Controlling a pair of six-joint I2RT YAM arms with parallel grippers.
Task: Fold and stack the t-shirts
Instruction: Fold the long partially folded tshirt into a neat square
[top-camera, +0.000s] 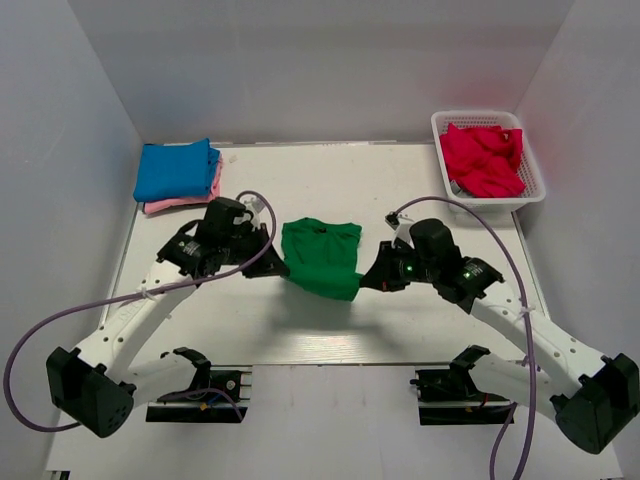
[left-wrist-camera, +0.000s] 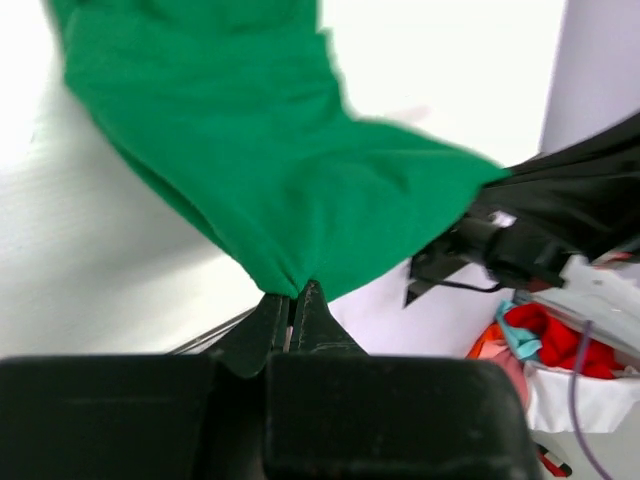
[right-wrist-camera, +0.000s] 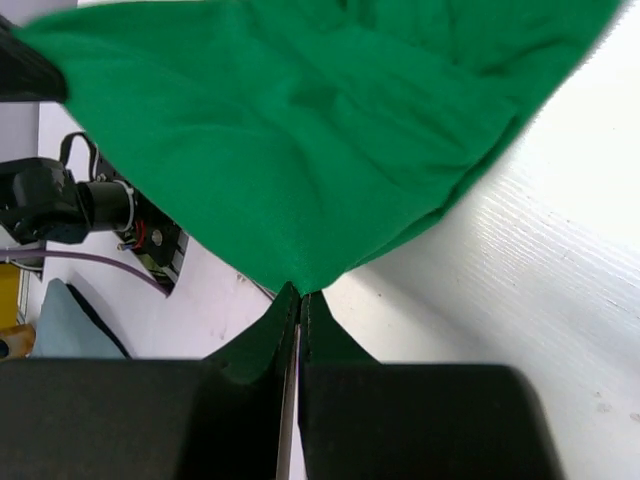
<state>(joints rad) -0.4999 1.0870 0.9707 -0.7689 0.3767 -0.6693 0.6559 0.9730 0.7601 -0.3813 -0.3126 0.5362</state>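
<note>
Top external view has one white table (top-camera: 300, 325) with two arms bolted at its near edge, the left arm (top-camera: 150, 300) and the right arm (top-camera: 520, 320), both reaching in toward the middle.

One green t-shirt (top-camera: 322, 255) sits at the middle of the table, spread between the two arms. It is partly folded, its near edge lifted between the grippers. Its far part seems to rest on the table, though from above I cannot be sure how much of it is lifted.

At the far left corner is a stack of two folded shirts: one blue t-shirt (top-camera: 175, 170) on top and one pink t-shirt (top-camera: 170, 206) under it, showing only as an edge along the near side.

At the far right corner stands one white basket (top-camera: 476, 116) holding crumpled red t-shirts (top-camera: 482, 160); how many are in the heap cannot be counted.

The left gripper (top-camera: 275, 268) is clamped on the near left corner of the green t-shirt; the left wrist view shows its fingers (left-wrist-camera: 318, 320) pressed together on a pinch of green cloth (left-wrist-camera: 260, 150). The right gripper (top-camera: 365, 282) is clamped on the near right corner; the right wrist view shows its fingers (right-wrist-camera: 325, 335) closed tight on the cloth (right-wrist-camera: 320, 120), which fans out away from them.
</note>
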